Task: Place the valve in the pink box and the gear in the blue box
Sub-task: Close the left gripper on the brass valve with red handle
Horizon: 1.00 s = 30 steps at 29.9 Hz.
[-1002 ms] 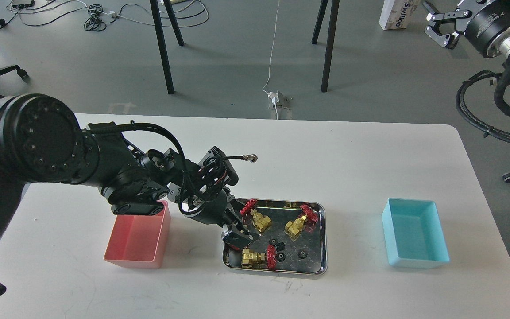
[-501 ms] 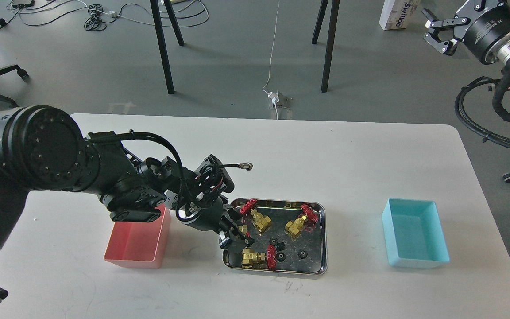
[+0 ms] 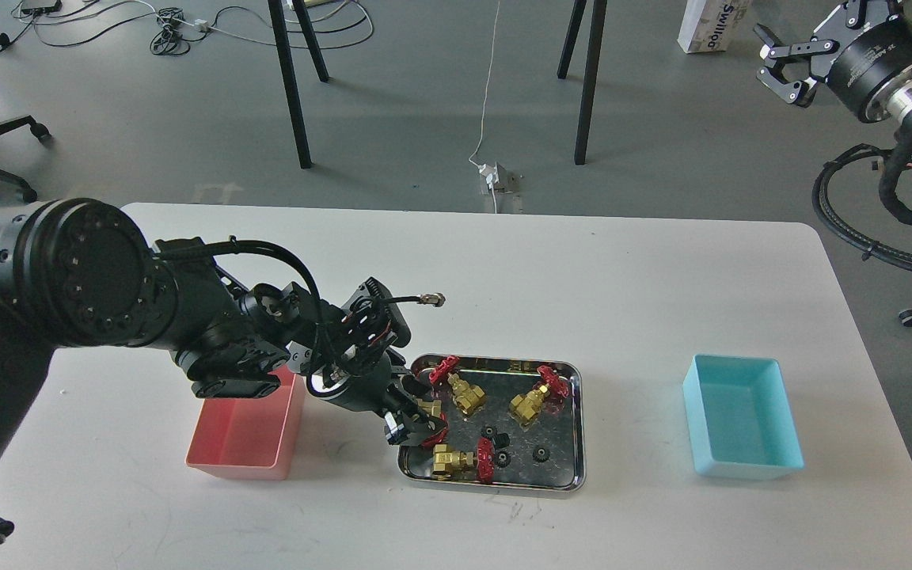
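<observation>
A shiny steel tray [image 3: 580, 427] holds three free valves: one at the back left [image 3: 464, 392], one at the back right [image 3: 533, 402], one at the front [image 3: 460, 461]. Four tiny black gears [image 3: 502, 457] lie in its front middle. My left gripper [image 3: 416, 419] hangs over the tray's left edge, shut on a fourth valve [image 3: 430, 408] whose brass body and red wheel show between the fingers. The pink box [image 3: 246, 431] stands left of the tray, partly hidden by my arm. The blue box [image 3: 741, 416] stands at the right. My right gripper [image 3: 779, 63] is open, raised off the table at the far right.
The tray sits mid-table between the boxes. A loose cable end [image 3: 432, 299] sticks out from my left wrist above the tray. Chair and table legs [image 3: 583, 87] and cables lie on the floor beyond the table's far edge.
My left gripper has sunk a little and closed further over the tray's left edge, with a brass valve now showing between its fingers. The right gripper shifted slightly.
</observation>
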{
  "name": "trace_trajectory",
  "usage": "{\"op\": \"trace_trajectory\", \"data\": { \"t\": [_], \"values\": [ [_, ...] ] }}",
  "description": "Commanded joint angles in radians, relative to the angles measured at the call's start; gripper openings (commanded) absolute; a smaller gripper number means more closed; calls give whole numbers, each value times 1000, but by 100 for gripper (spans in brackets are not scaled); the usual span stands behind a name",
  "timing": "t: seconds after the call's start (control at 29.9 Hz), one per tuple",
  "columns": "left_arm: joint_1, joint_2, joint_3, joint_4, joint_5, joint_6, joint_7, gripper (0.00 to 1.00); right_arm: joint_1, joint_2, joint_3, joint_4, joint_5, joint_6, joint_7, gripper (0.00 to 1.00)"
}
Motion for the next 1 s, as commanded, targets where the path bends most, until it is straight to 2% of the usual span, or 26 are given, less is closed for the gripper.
{"op": "trace_trajectory", "data": {
  "t": [0.0, 0.23, 0.4, 0.73, 0.97],
  "values": [
    [5, 0, 4, -2, 0, 16, 0, 56, -3, 0, 0, 0, -1, 0, 0, 100],
    [7, 0, 4, -2, 0, 25, 0, 46, -19, 2, 0, 0, 0, 0, 0, 100],
    [5, 0, 4, -2, 0, 28, 0, 43, -22, 0, 0, 0, -1, 1, 0, 100],
    [5, 0, 2, -2, 22, 37, 0, 23, -28, 2, 0, 0, 0, 0, 1, 100],
    [-4, 0, -2, -8, 22, 65, 0, 21, -34, 2, 0, 0, 0, 0, 1, 100]
  ]
}}
